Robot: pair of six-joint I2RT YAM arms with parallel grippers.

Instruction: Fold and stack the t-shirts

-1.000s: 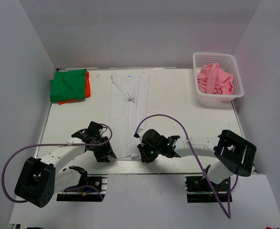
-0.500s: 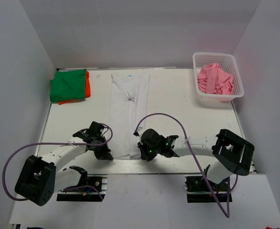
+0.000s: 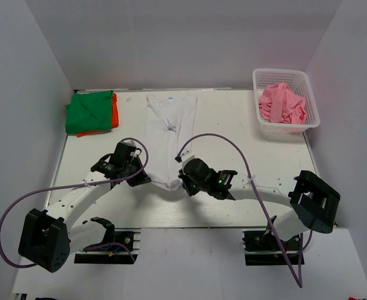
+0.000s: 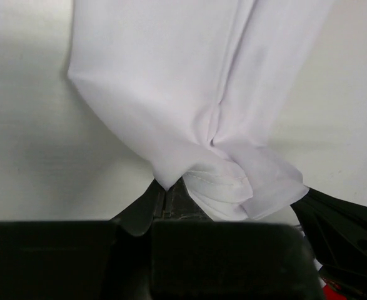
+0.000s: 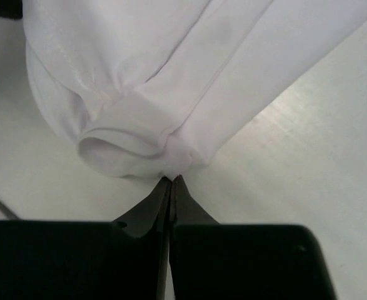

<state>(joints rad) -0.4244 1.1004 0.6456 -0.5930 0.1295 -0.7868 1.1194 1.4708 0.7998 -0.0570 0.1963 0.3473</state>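
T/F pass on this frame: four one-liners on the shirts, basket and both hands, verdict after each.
1. The left hand and right hand each pinch the near end of the white shirt. True.
2. The pink shirt lies flat on the table. False: it sits crumpled in the basket.
3. The green shirt lies folded on top of the orange shirt. True.
4. The white shirt is spread out to full width. False: it is folded lengthwise into a narrow strip.

Open table (image 3: 233,125) right of the white shirt (image 3: 170,131); green stack (image 3: 90,111) and basket (image 3: 281,73) occupy far corners.
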